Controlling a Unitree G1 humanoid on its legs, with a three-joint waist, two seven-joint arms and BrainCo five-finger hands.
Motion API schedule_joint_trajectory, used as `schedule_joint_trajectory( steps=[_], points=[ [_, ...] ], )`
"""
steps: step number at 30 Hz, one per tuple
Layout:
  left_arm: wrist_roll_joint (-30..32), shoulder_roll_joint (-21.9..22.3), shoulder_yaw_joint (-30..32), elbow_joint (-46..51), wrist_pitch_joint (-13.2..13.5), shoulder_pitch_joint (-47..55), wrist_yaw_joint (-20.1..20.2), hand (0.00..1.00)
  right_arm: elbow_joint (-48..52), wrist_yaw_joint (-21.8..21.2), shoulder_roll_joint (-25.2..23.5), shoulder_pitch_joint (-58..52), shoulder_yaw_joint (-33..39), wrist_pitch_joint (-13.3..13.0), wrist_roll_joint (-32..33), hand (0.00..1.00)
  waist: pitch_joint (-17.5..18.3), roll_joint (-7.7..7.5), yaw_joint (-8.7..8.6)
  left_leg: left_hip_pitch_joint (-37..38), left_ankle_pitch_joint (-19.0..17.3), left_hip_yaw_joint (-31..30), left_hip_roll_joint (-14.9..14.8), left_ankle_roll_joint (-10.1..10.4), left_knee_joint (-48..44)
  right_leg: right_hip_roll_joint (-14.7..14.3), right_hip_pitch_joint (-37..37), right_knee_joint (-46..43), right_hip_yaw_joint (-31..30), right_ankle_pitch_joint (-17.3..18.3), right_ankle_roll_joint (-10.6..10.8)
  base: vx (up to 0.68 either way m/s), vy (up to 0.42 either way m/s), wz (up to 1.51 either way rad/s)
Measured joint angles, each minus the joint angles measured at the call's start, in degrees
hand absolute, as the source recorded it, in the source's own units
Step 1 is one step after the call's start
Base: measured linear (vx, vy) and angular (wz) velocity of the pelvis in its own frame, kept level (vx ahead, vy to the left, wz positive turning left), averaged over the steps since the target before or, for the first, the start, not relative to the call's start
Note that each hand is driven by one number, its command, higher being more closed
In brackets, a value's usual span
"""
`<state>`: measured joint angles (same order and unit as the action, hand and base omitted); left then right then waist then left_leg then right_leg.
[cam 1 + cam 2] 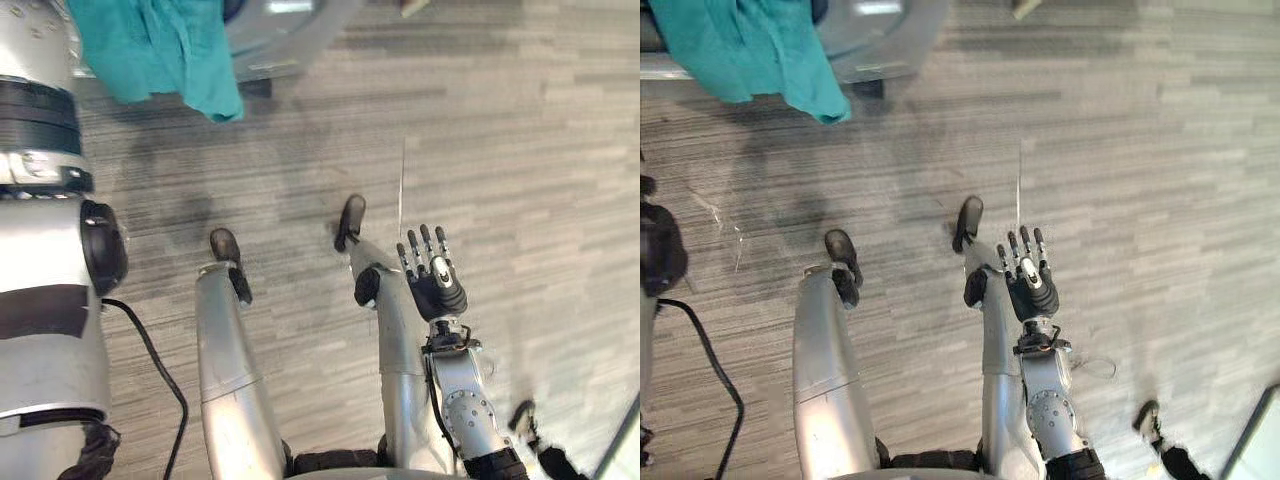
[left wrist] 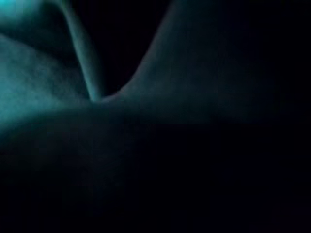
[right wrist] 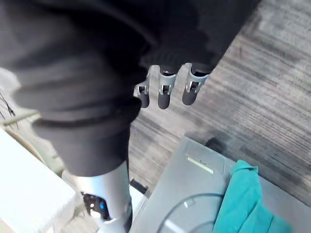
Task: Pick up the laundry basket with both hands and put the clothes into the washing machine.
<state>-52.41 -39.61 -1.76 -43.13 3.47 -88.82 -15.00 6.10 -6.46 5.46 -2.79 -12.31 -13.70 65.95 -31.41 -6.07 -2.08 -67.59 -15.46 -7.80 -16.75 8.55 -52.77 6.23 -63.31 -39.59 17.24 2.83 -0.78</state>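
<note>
"Cloth first: where does it sit?"

"The teal, limp fabric garment [image 1: 150, 45] hangs bunched at the top of the head views. It lies against the pale grey metal washing machine [image 1: 290, 40], with its lower corner dangling above the grey wood-grain floor [image 1: 520, 150]."

"Who has it?"

"The left arm [image 1: 40, 200] reaches up into it. The left wrist view looks into dark teal folds, so the left hand is probably buried in the fabric. Whether it grips, I cannot tell."

"And the other?"

"The right hand [image 1: 437, 285] hangs low over the floor, well apart from the garment. Its fingers [image 3: 165, 94] are straight and hold nothing."

"How will the garment handle?"

"Light and floppy, with no stiffness. I judge it will sag and trail from any single hold, and a loose corner could catch on the machine's edge. It is best taken as a gathered bunch through the thick middle, not by a hem, then pushed inside rather than dropped."
</note>
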Motion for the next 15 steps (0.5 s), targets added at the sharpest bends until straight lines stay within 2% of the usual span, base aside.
schedule_joint_trajectory(
  steps=[2,3,5,6,7,8,10,11,13,15],
  points=[
    [3.8,0.0,-0.4,-1.5,-0.9,0.2,2.9,0.00,-0.1,0.0,0.0,-0.2,0.2,-0.3,0.1,0.00,0.1,-0.17,0.03,2.4,1.9,-2.5,-0.3,2.8,4.9,-0.1,2.3,-0.2,3.3,2.0,-1.9,0.07,-0.276,1.02],
    [7.7,-0.1,-0.5,-2.0,-1.7,0.8,4.6,0.00,-0.2,0.0,0.1,-0.7,0.7,-1.0,0.6,0.00,0.2,-0.36,0.02,4.4,4.2,-3.6,-0.6,4.2,9.6,-0.2,3.7,0.0,5.2,3.6,-2.9,0.10,-0.392,0.96],
    [17.0,-1.9,-2.9,-2.0,-2.7,1.6,6.6,0.00,-0.2,-0.1,0.8,-1.2,1.5,-1.2,1.0,0.00,0.1,-0.84,0.70,6.9,6.5,-3.6,-1.9,5.4,14.8,-0.9,4.5,0.3,6.0,4.6,-3.8,0.10,-0.374,0.48],
    [24.6,-3.7,-4.9,-2.0,-3.2,1.7,7.5,0.00,-0.1,-0.4,1.8,-1.4,1.8,-1.1,1.0,0.00,0.1,-1.07,0.96,7.3,6.6,-2.9,-3.1,5.4,15.4,-1.9,4.6,0.5,6.2,5.4,-4.9,0.09,-0.235,-0.01],
    [29.9,-4.2,-6.2,-2.0,-3.3,1.6,7.7,0.00,-0.2,-1.2,2.6,-1.7,2.0,-1.1,1.0,0.00,0.0,-1.14,1.06,7.3,7.2,-2.6,-3.4,4.6,16.0,-2.1,4.4,0.1,6.3,6.4,-5.0,0.09,-0.211,0.01],
    [32.1,-4.2,-7.1,-2.0,-3.3,1.6,7.8,0.00,-0.2,-1.2,2.9,-1.8,2.1,-1.1,1.1,0.00,0.1,-1.14,0.69,7.3,7.9,-2.1,-3.4,3.7,16.5,-1.9,4.3,0.1,6.5,6.5,-5.0,0.06,-0.158,0.30],
    [43.5,-1.6,-9.8,-1.9,-4.5,1.3,9.4,0.00,0.5,-1.9,3.6,-2.6,1.8,-1.2,1.3,0.00,0.1,-1.28,-1.54,7.5,12.1,5.0,-3.5,-1.6,20.3,0.5,4.4,1.0,7.2,6.5,-5.0,0.03,-0.110,0.73],
    [48.5,-1.6,-10.0,-1.9,-5.1,1.2,9.4,0.00,0.5,-2.4,4.3,-2.8,0.9,-1.2,1.5,0.00,0.1,-1.28,-2.35,8.8,13.7,9.2,-4.6,-0.1,23.3,1.1,4.6,1.8,7.5,6.2,-5.2,0.02,-0.074,0.57],
    [54.4,-2.2,-12.4,-1.9,-5.4,0.9,9.3,0.00,0.5,-2.5,4.0,-3.3,0.0,-1.2,1.8,0.00,0.1,-1.29,-2.30,10.6,16.5,12.9,-6.1,3.0,26.6,1.0,5.0,3.0,7.5,5.4,-5.1,0.03,-0.046,0.12],
    [63.4,-4.1,-17.2,-1.9,-5.4,1.1,8.7,0.00,0.8,-2.9,2.5,-4.6,-0.8,-1.4,1.8,0.00,0.2,-1.36,-1.98,11.0,16.8,14.4,-7.3,3.1,26.6,0.1,6.2,5.7,7.2,3.8,-4.4,0.04,0.001,-0.17]
  ],
)
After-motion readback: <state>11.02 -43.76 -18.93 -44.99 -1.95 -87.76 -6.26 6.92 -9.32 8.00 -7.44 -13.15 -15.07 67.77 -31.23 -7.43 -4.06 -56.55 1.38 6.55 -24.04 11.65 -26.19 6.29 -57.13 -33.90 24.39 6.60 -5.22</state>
